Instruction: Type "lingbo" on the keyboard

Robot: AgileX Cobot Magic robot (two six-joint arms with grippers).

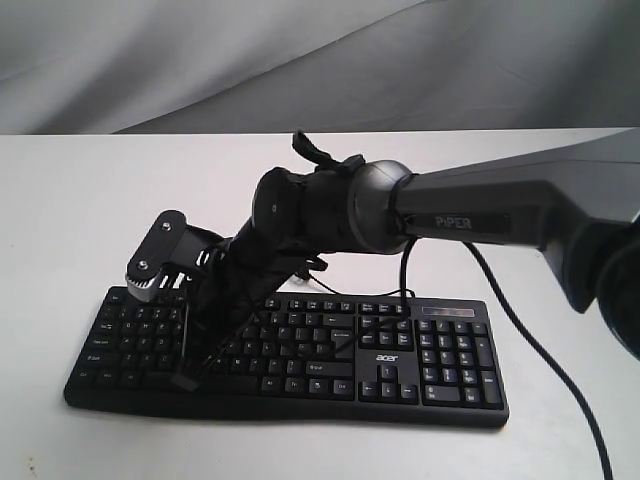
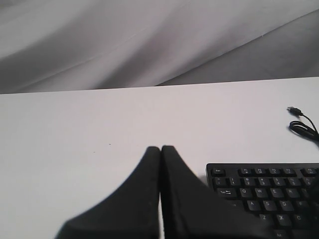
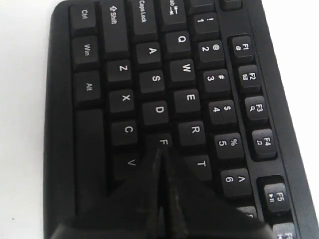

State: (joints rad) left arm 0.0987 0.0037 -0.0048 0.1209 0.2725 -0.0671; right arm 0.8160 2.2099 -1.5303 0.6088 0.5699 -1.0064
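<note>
grey cloth [image 1: 200,60] hangs in soft folds behind a plain white table [image 1: 80,200]. on the table lies the keyboard [image 1: 440,350], black with white lettering. in the exterior view it sits at the lower middle, its long side running across the view, with the number pad [image 1: 455,360] at its right end and a small acer logo [image 1: 387,357] above the arrow keys.

the right arm [image 1: 500,215], dark grey and marked piper, comes in from the right of that view. it reaches across the middle and slopes down over the left half of the keyboard. the right gripper [image 3: 160,149] has its two black fingers pressed together, with only a thin seam between them and nothing held. in the right wrist view their tips lie at the f key [image 3: 163,143], with d, c, v and r close around. whether they press the key or only touch it cannot be told.

the left gripper [image 2: 160,148] is likewise closed, finger against finger, and empty. in the left wrist view it is over bare table, just off the keyboard's end where the esc key [image 2: 218,172] sits. a thin black cable [image 2: 304,124] with its plug free lies on the table near the keyboard.
</note>
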